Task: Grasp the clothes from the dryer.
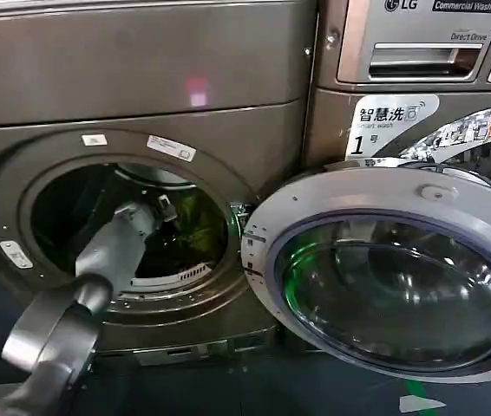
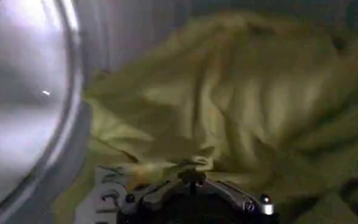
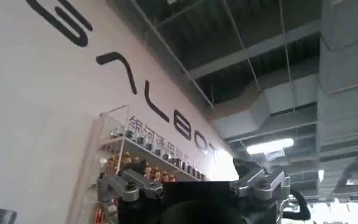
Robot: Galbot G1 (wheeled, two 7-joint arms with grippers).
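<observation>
Left gripper (image 1: 169, 211) inside bronze metal dryer (image 1: 141, 78) porthole, at crumpled lime clothes (image 2: 240, 103).
Soft wrinkled fabric; left gripper shut, right gripper (image 3: 194, 185) open and raised.

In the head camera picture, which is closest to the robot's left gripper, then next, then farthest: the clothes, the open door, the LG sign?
From the left gripper, inside the dryer:
1. Clothes, right beside it in the drum.
2. Open door, swung out to the right.
3. LG sign, top right on the neighbouring machine.

left claw (image 2: 194, 193) tips buried in the clothes (image 2: 240, 103) — claw shut.
</observation>
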